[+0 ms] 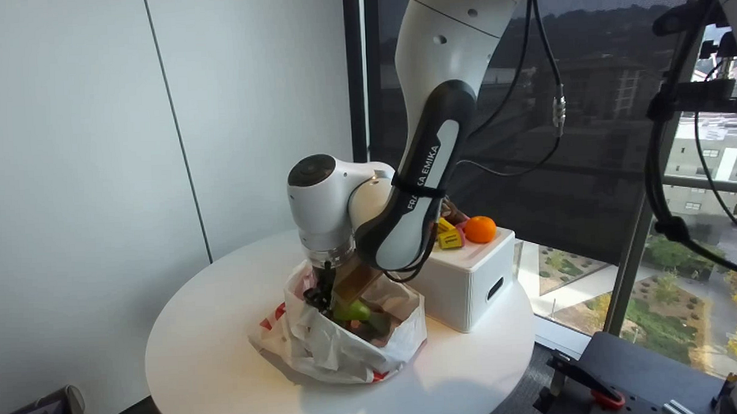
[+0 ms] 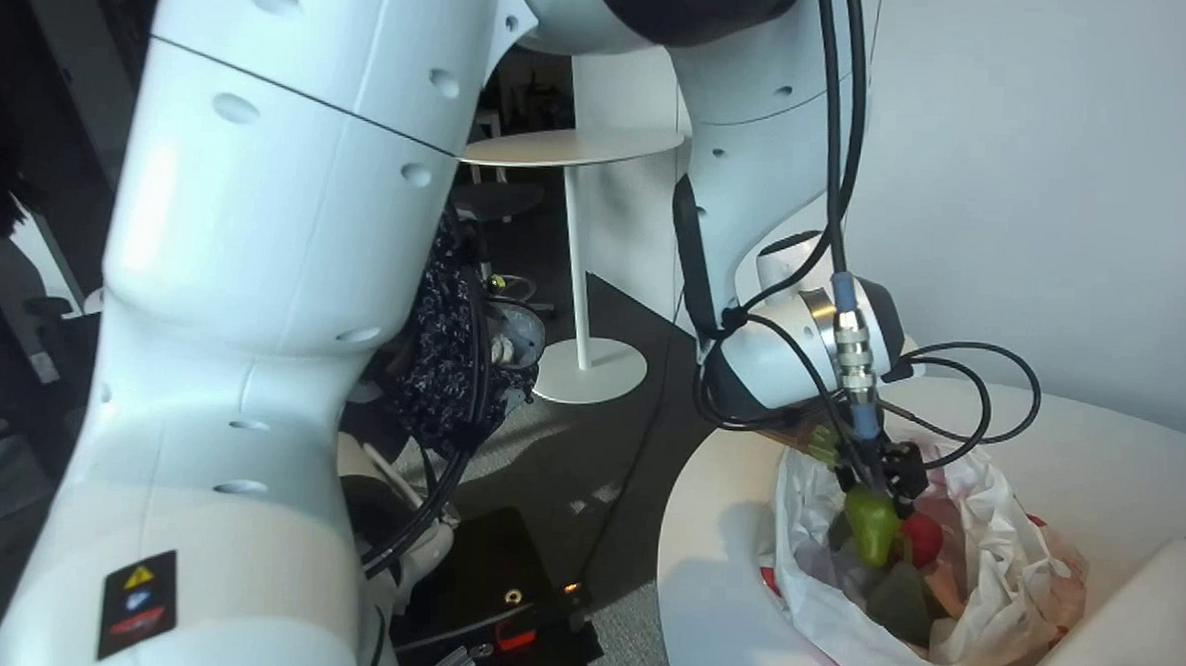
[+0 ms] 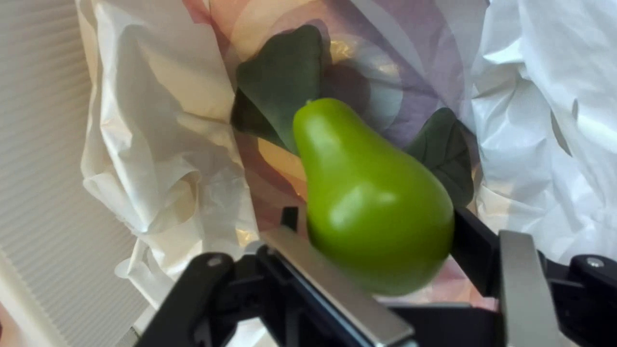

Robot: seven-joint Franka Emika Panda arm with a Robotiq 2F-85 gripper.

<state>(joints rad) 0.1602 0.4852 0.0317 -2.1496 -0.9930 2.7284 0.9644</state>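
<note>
A black, two-fingered claw (image 3: 378, 226) is open around a smooth, glossy green pear (image 3: 371, 197). The pear is inside an open, crumpled white plastic bag (image 1: 349, 355) on a round white surface (image 1: 210, 338).

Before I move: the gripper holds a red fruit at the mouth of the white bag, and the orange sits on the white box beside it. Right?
One thing is off: in the wrist view the gripper is open around a green pear, not holding a red fruit. The rest stands: it is at the mouth of the white bag, and the orange sits on the white box beside it.
</note>
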